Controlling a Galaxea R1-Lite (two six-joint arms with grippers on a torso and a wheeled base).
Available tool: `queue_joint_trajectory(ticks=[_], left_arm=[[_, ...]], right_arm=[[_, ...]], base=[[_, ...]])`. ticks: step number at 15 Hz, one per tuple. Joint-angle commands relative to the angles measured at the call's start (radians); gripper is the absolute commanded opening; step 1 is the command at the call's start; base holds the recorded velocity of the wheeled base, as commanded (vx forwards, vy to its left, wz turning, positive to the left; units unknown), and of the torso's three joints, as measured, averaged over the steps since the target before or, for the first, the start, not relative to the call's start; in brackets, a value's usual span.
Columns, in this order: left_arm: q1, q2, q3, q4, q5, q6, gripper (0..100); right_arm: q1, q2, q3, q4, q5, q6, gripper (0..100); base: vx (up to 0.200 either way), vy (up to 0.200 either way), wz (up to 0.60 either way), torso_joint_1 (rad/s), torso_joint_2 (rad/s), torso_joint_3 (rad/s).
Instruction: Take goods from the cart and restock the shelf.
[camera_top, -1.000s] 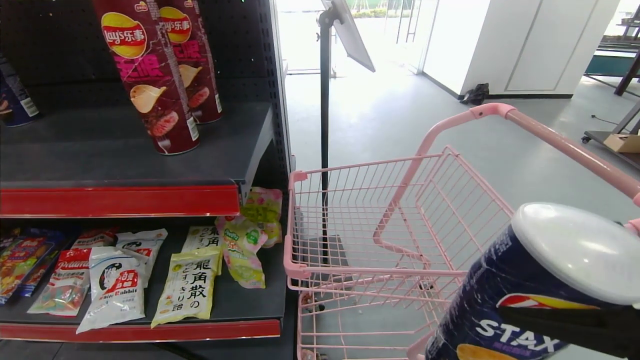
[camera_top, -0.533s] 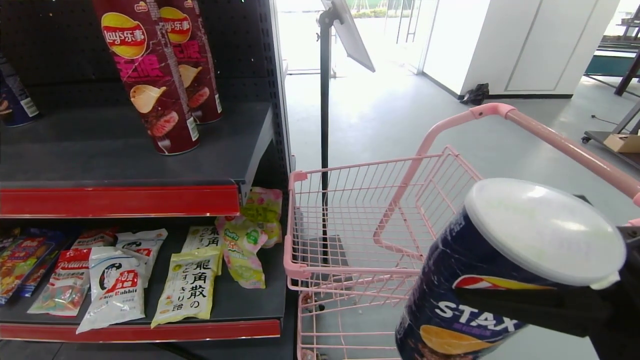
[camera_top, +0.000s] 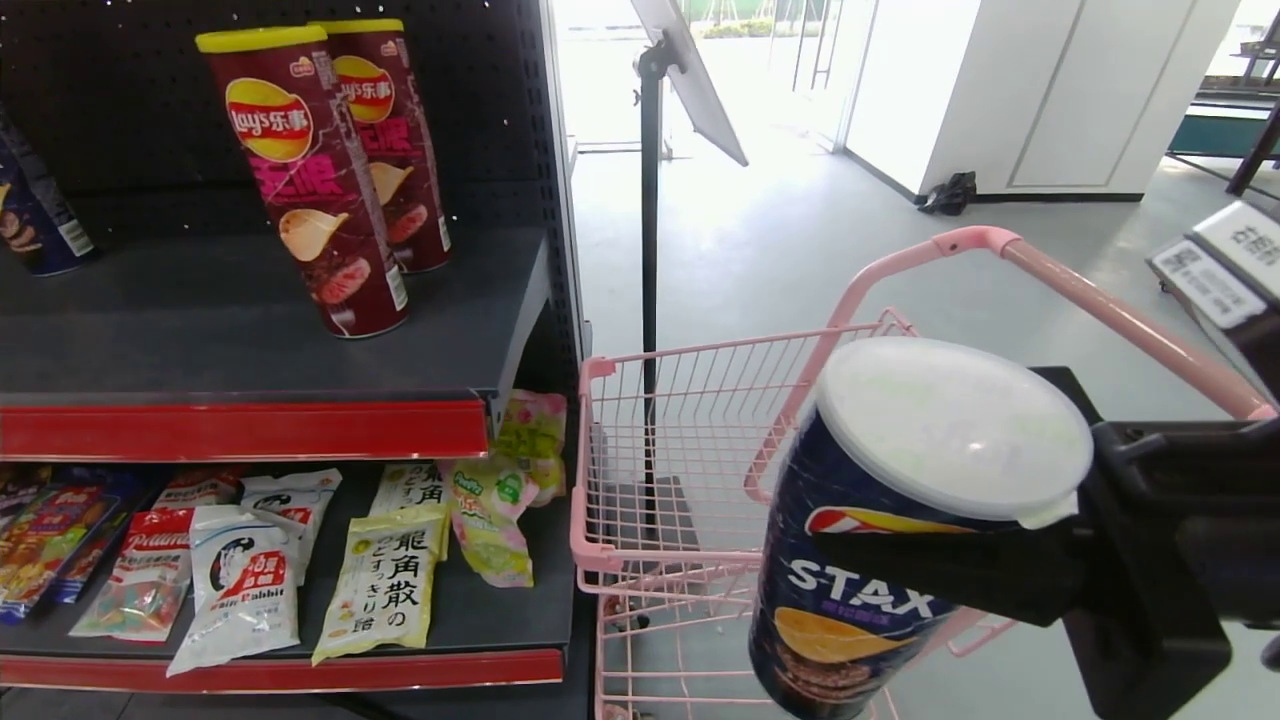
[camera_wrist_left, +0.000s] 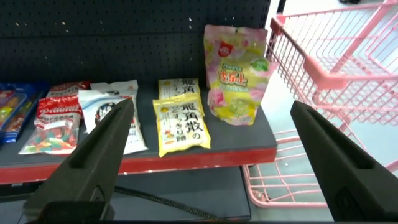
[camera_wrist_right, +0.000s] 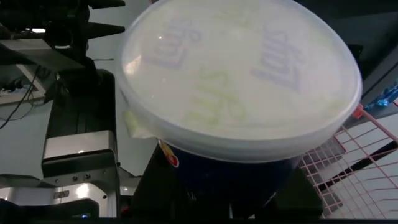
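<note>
My right gripper (camera_top: 985, 570) is shut on a tall dark-blue chip can (camera_top: 870, 560) with a clear white lid (camera_top: 950, 425), held upright above the right side of the pink wire cart (camera_top: 700, 420). The same chip can's lid (camera_wrist_right: 239, 78) is close up in the right wrist view. Two maroon chip cans (camera_top: 320, 190) stand on the upper shelf (camera_top: 230, 330) to the left, and the edge of another blue can (camera_top: 35, 225) shows at far left. My left gripper (camera_wrist_left: 211, 162) is open, low in front of the lower shelf (camera_wrist_left: 236, 146) with its snack bags.
The lower shelf carries several flat snack bags (camera_top: 385, 580), and a pink-green pouch (camera_wrist_left: 239, 74) leans at its right end beside the cart. A black sign stand (camera_top: 650, 200) rises behind the cart. The cart's pink handle (camera_top: 1100, 310) runs behind the held can.
The right gripper has carried the blue can up and to the left, toward the shelf. The head view has tilted slightly, so the shelf sits lower in the picture.
</note>
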Motion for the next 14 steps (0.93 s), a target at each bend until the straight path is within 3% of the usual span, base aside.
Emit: queue_joint_trajectory(ticks=[1,14], left_arm=[[0.0,0.001,0.0,0.001,0.0,-0.001,100],[0.0,0.001,0.0,0.001,0.0,0.0,100]], right_arm=[[0.001,0.014,0.001,0.0,0.0,-0.001,0],[-0.002,0.009,-0.009,0.0,0.0,-0.001,0]], base=[[0.0,0.0,0.0,0.188,-0.49,-0.31],[0.0,0.0,0.0,0.222,-0.54,-0.314]])
